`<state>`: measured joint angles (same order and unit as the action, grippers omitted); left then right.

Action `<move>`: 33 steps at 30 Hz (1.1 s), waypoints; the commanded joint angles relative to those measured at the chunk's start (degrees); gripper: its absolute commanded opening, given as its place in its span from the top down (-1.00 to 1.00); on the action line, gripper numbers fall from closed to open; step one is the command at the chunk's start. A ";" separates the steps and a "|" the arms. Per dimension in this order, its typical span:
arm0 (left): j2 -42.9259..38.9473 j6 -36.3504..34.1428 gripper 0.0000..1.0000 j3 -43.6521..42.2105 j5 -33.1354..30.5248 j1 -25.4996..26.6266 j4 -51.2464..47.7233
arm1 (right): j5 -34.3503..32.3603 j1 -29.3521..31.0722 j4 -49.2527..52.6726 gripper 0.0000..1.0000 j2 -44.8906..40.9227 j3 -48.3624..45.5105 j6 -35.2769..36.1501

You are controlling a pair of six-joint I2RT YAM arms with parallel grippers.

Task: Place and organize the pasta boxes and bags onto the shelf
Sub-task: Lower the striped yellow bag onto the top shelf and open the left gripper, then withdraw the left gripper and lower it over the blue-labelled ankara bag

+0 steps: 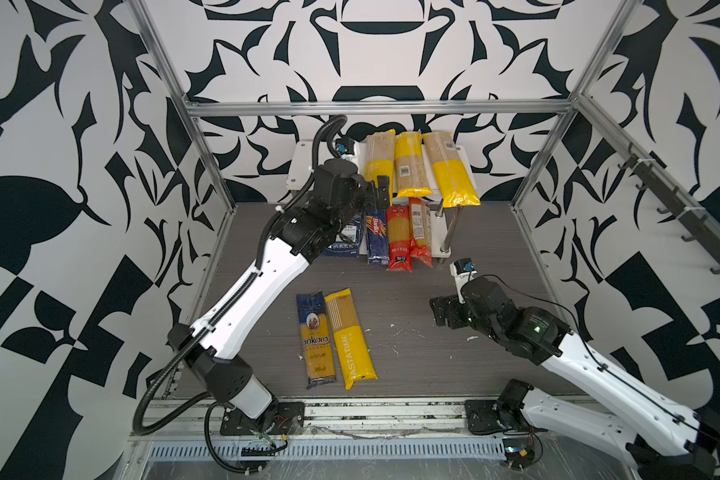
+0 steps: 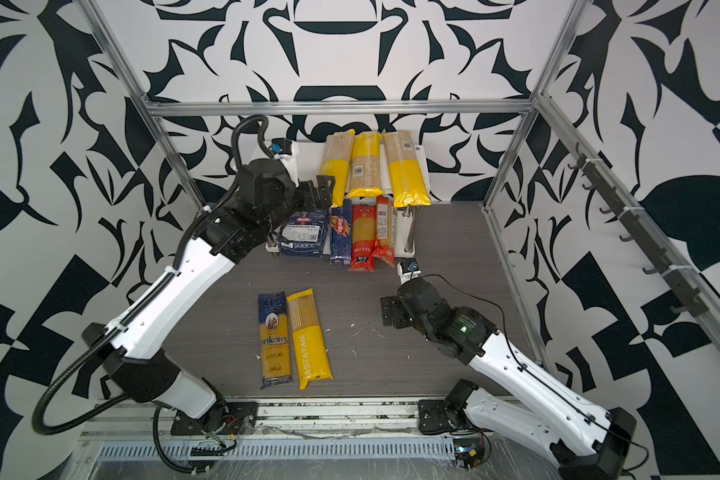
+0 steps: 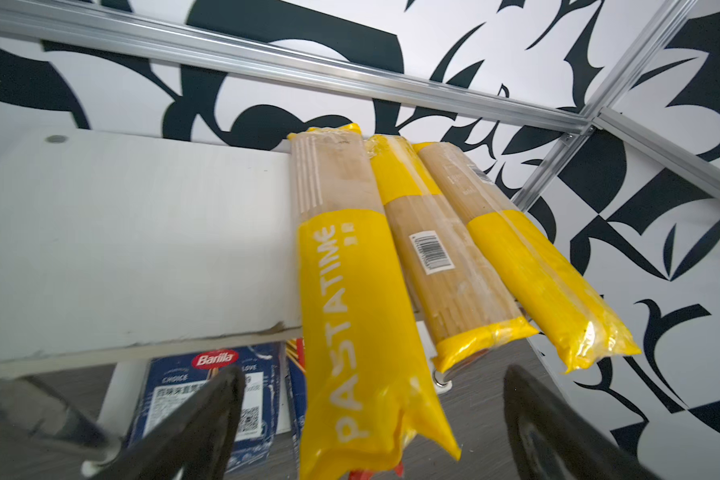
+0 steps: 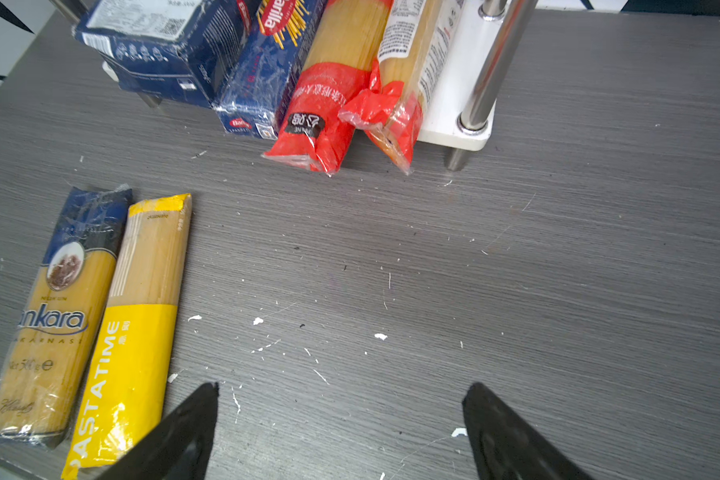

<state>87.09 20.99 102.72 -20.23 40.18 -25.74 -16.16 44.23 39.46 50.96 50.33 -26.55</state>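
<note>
Three walls close me in: the back wall (image 1: 383, 50), the left wall (image 1: 38, 208) and the right wall (image 1: 682, 104), all white with big black leaf and curl shapes. A frame of silver metal bars stands before them. Its crossbar (image 1: 383, 107) runs along the back, a slanting post rises at the left back corner (image 1: 184, 104) and another at the right (image 1: 543, 153), and a rail (image 1: 624, 137) goes along the right side, carrying a row of black hooks (image 1: 678, 208). Under me lies a grey tabletop (image 1: 412, 345) with fine wood grain, dotted with small white flecks (image 4: 258, 321). At its near edge run pale metal tracks (image 1: 383, 411), then a grey slotted strip (image 1: 350, 451). The light is even and soft.
</note>
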 commanded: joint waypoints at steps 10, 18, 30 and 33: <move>-23.94 -1.64 -0.99 -27.50 -13.16 0.25 -0.81 | 3.69 -0.19 -4.61 -0.99 8.25 4.67 0.00; -36.72 5.14 -0.99 -44.86 -15.26 0.24 -5.72 | 7.10 -0.19 -6.48 -1.00 12.62 6.21 -0.31; -43.73 18.42 -0.99 -62.49 -9.23 0.91 -7.64 | 8.52 -0.19 -7.62 -1.00 13.70 6.57 -0.53; -43.83 20.79 -0.99 -65.17 -9.59 2.64 -7.75 | 8.78 -0.19 -7.81 -1.00 13.48 6.02 -0.78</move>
<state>43.97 36.99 39.18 -30.63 41.60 -32.45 -7.66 44.23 33.43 65.41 55.46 -26.68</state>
